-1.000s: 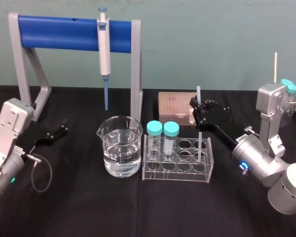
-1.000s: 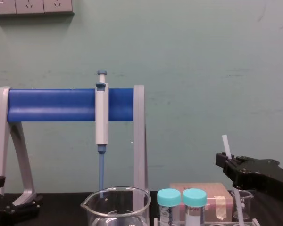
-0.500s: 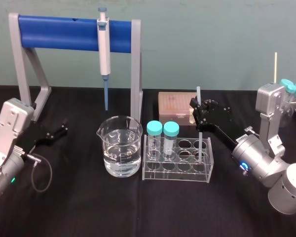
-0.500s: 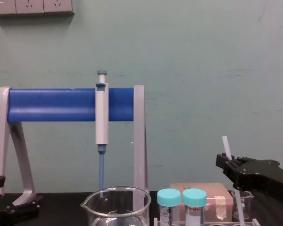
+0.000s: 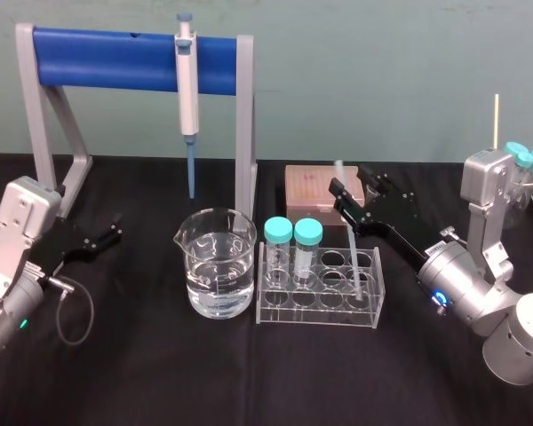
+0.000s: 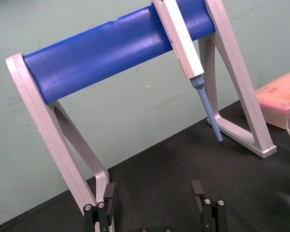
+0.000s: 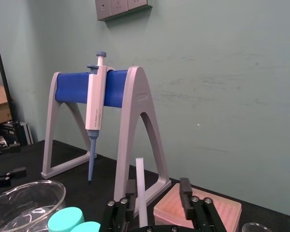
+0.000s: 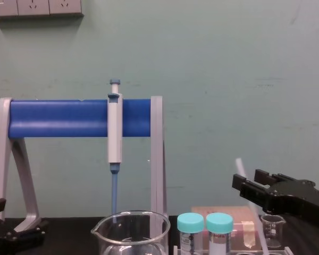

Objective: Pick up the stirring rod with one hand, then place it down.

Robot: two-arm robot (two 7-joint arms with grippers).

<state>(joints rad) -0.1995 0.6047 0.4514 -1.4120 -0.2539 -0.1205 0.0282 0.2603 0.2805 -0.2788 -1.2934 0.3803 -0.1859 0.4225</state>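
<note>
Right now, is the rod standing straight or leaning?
Leaning. The rod slants: its lower end sits in the rack and its top tips toward the robot's left, between the open fingers of the right gripper.

The left arm (image 5: 19,232) and right arm (image 5: 466,282) have silver-grey metal housings; the left has a looping grey cable (image 5: 71,312) and a green light, the right a blue light. The left gripper (image 5: 115,228) and right gripper (image 5: 349,188) are matte black, with flat angular fingers fixed by 2 silver screws each.

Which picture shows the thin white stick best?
The head view: the thin white stirring rod leans in the clear rack, inside the open right gripper. Chest view shows its upper part; right wrist view, its top.
</note>
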